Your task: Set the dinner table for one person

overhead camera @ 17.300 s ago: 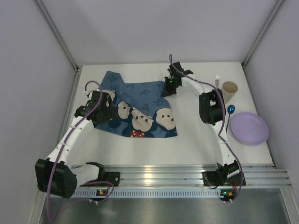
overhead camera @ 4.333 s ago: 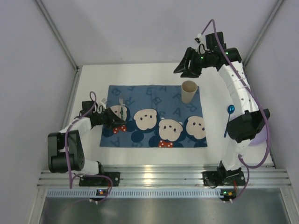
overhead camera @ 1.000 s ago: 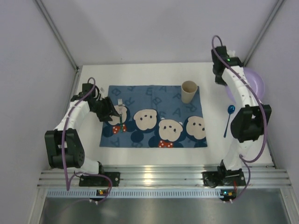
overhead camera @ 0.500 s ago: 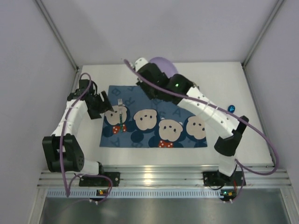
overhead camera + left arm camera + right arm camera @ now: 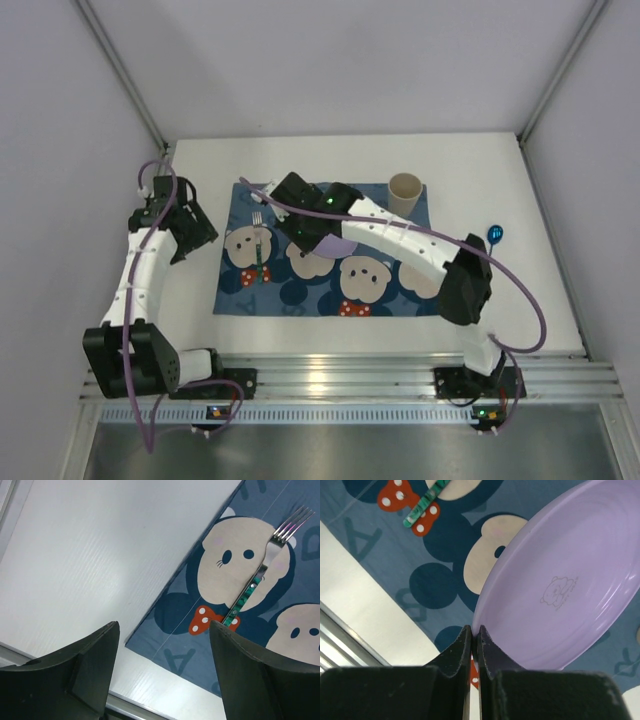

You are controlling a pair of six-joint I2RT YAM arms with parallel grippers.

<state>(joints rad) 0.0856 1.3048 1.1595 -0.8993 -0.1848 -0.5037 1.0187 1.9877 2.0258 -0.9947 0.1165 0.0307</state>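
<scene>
Presently, right jaws pinch the purple plate (image 5: pixel 560 590) by its rim only, left jaws stand wide: it could slip onto the fork (image 5: pixel 250 591).

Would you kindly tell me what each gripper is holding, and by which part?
The right gripper pinches the purple plate by its rim; the left gripper is open and holds nothing.

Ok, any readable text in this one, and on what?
"A": on the blue mat, near its corner.
Other mat letters: cut off or blurred.
On the purple plate: embossed bear emblem; lettering, if any, too small to read.
</scene>
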